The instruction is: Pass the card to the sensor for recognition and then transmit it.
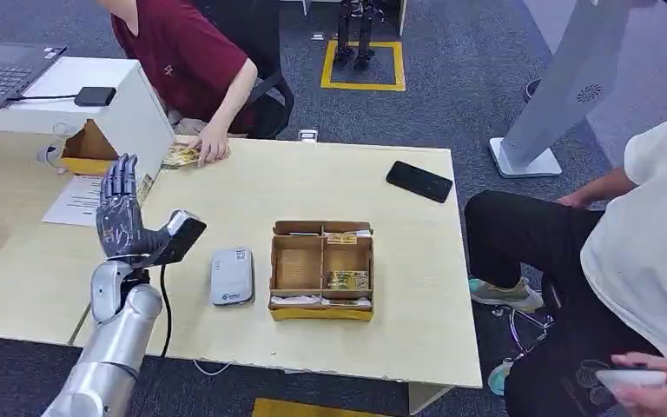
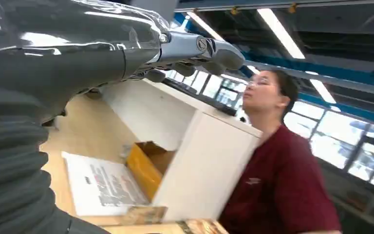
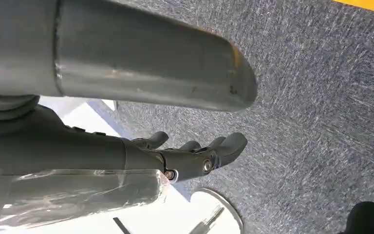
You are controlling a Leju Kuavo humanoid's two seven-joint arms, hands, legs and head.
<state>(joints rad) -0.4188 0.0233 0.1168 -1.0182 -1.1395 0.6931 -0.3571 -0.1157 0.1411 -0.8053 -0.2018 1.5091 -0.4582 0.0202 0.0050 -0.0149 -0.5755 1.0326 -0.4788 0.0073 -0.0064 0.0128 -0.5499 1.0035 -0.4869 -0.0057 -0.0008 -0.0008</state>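
**Left hand up and empty, cards waiting in the box**

The left hand is hovering above the table, fingers stretched out straight and apart, holding nothing. The sensor, a small grey reader, is lying flat just beside the cardboard box, and the cards are sitting inside the box's compartments, so by the look of it no card is being presented or passed on; the whole job looks to be ahead. More cards are lying at the far edge under a person's hand. The right hand is hanging over the carpet, fingers loosely curled with nothing in them. Hard to make out: the print on the cards, and how many are stacked in the box. In the left wrist view the fingertips are blurred.
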